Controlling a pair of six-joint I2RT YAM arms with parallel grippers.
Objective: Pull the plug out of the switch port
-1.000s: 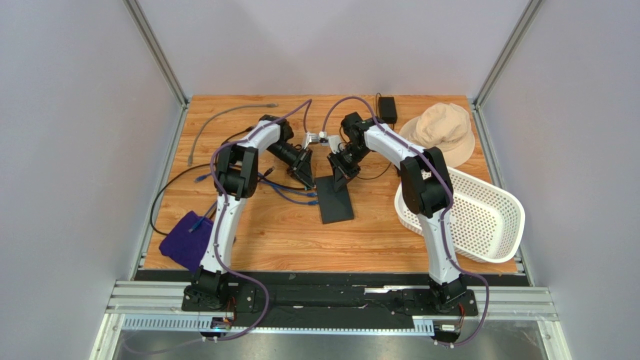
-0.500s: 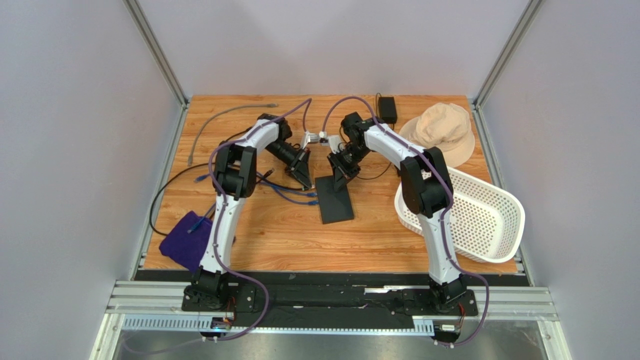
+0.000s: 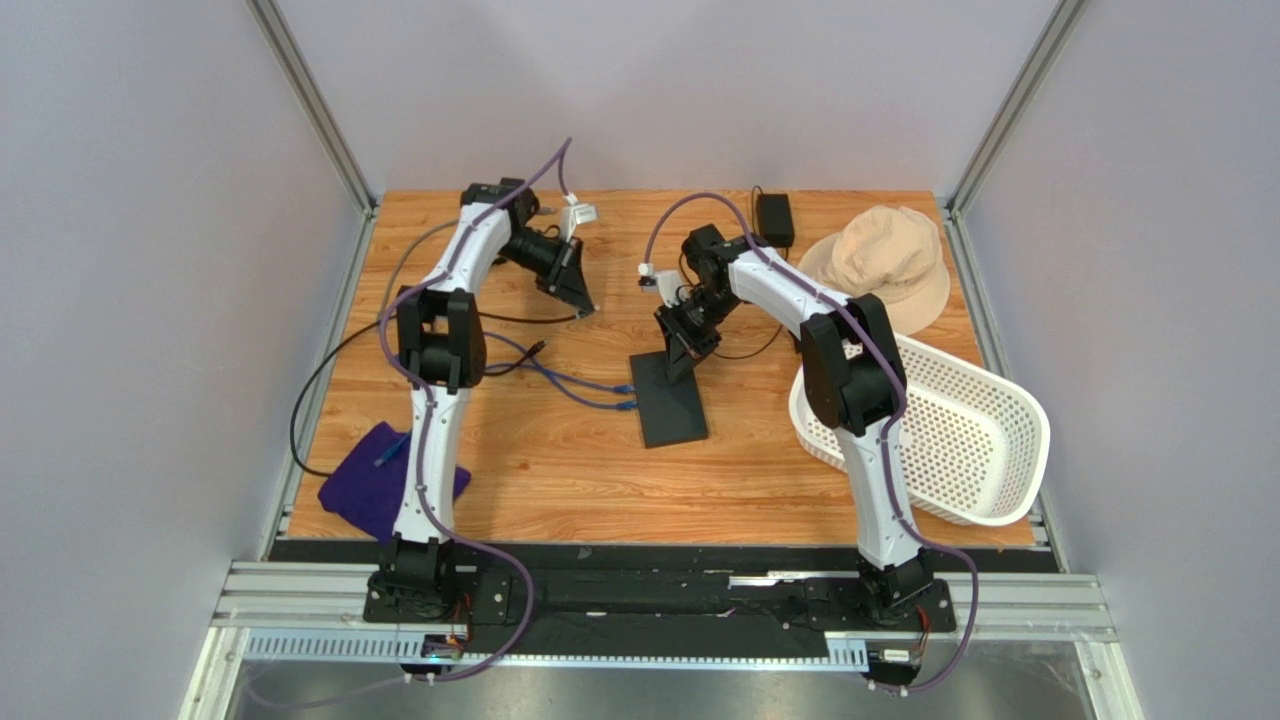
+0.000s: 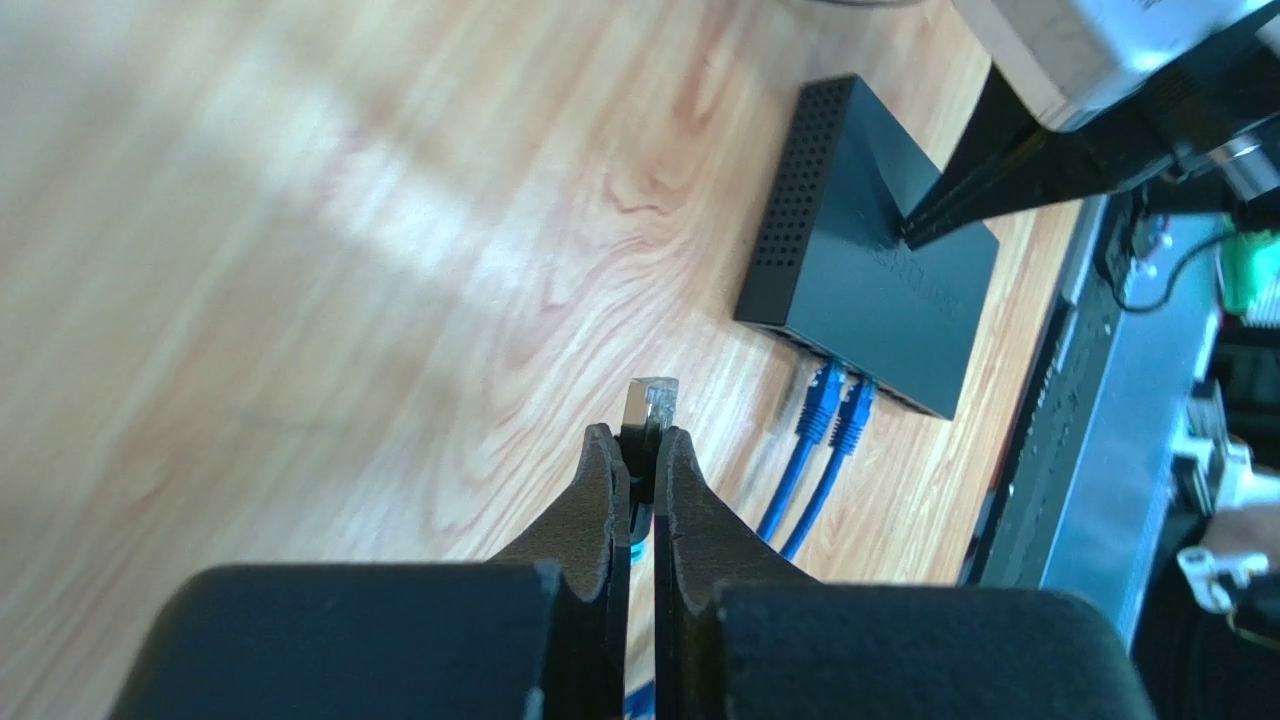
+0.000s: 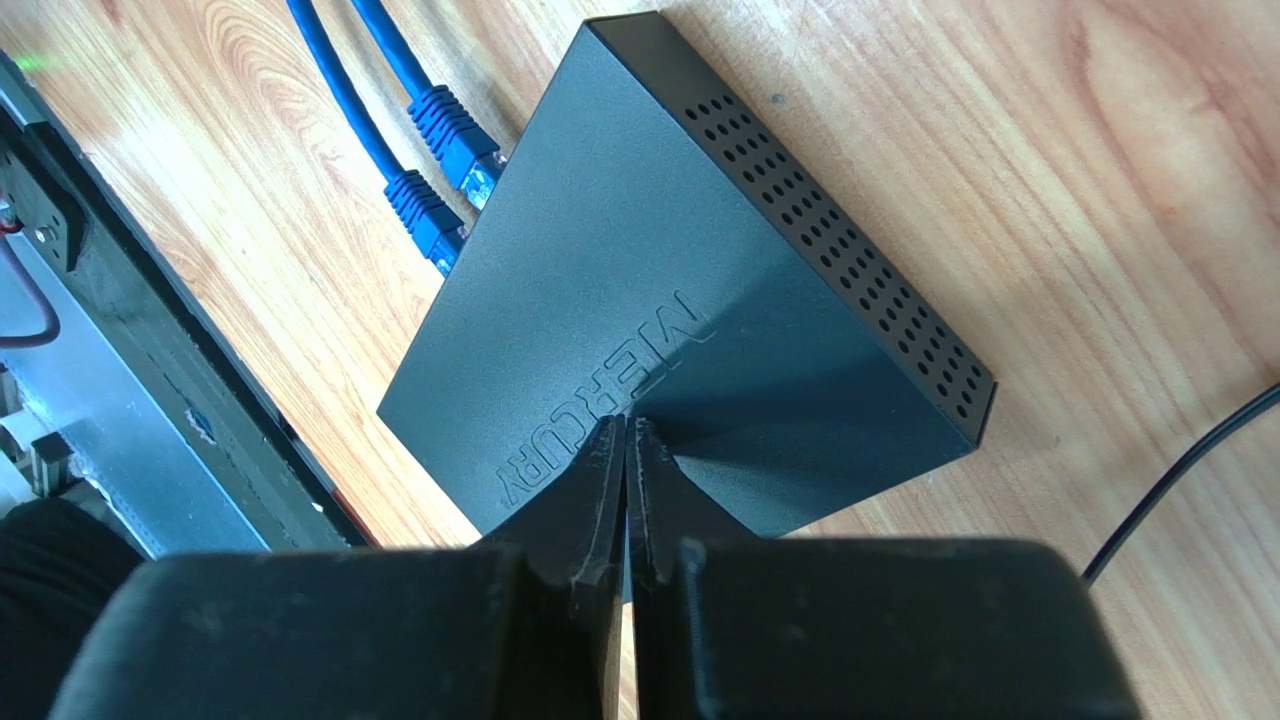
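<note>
The switch [image 3: 670, 399] is a flat black box lying mid-table. It also shows in the right wrist view [image 5: 661, 300] and the left wrist view [image 4: 879, 255]. My right gripper [image 3: 675, 357] is shut, its tips [image 5: 627, 426] pressing down on the switch's top. My left gripper [image 3: 583, 303] is far from the switch, toward the back left. It is shut [image 4: 637, 438] on a clear-tipped plug [image 4: 654, 402] with a dark cable, held free above the wood. Two blue plugs [image 4: 836, 408] sit in the switch's sockets, also seen in the right wrist view [image 5: 440, 168].
A tan hat [image 3: 887, 263] and a small black power adapter [image 3: 774, 218] lie at the back right. A white basket [image 3: 962, 435] stands at the right. A purple cloth [image 3: 368, 477] lies front left. Grey [image 3: 436, 243], black [image 3: 323, 393] and blue [image 3: 579, 384] cables run across the left half.
My left gripper has pulled back and to the left, away from the switch, carrying the plug out of its socket. The right gripper has stayed pressed on the switch.
</note>
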